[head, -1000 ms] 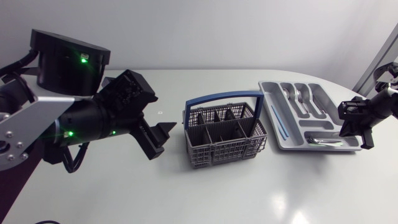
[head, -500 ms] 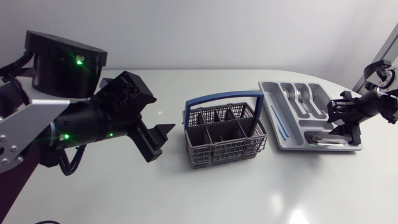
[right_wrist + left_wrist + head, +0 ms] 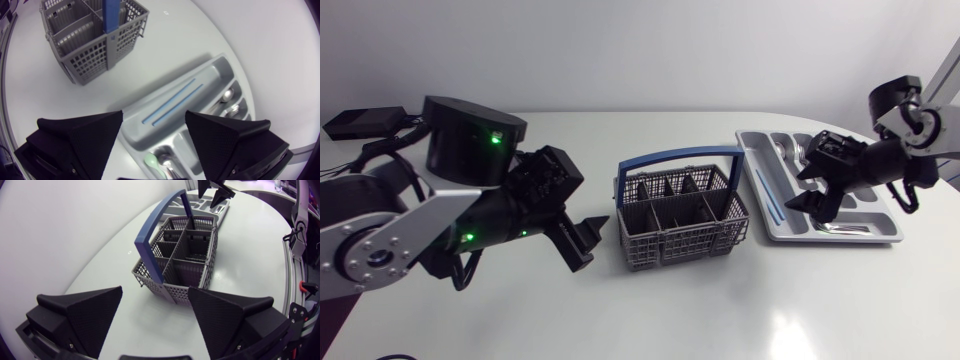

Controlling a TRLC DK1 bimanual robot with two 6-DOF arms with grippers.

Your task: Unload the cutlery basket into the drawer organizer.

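basket sits mid-table, organizer just to its right holding cutlery, right gripper above that, left gripper off the basket's left

No legible text, label, number or sign on anything in view.

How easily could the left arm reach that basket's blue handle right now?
Probably easily: the open left gripper faces the basket with only bare table between; the right gripper is over the organizer.
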